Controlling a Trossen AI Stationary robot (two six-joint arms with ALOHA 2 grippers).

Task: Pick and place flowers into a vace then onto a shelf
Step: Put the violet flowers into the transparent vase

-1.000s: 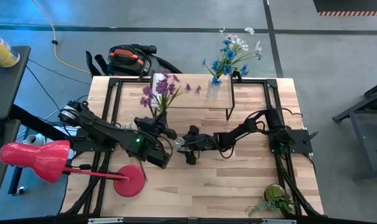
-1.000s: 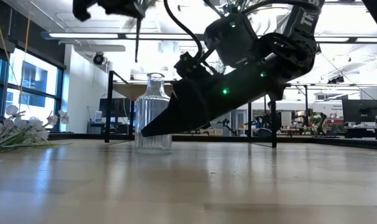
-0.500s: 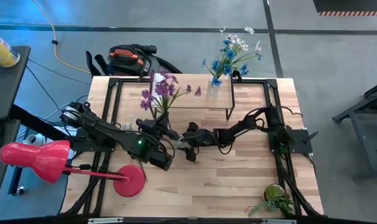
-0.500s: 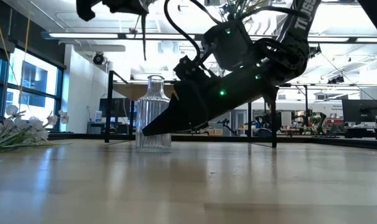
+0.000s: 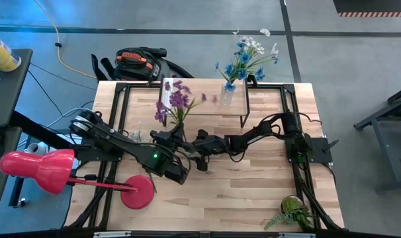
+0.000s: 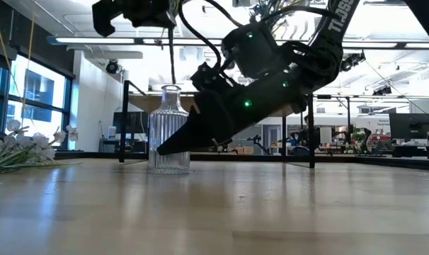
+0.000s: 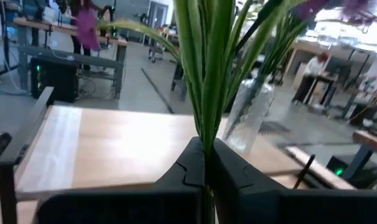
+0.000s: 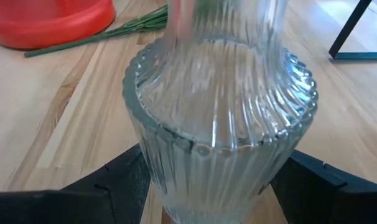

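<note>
A: Purple flowers (image 7: 204, 74): blossoms cut off above the left tool (image 7: 204, 180), blurred.
B: Glass vase (image 8: 219, 118): neck blurred; base hidden between right tool (image 8: 207, 186) fingers.

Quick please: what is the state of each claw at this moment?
Left claw: closed on the purple flowers' green stems.
Right claw: closed around the ribbed glass vase standing on the table.

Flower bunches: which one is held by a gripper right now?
The purple bunch: the left gripper is shut on its green stems. The blue and white bunch stands in a vase on the shelf; the pale white bunch lies on the table.
</note>
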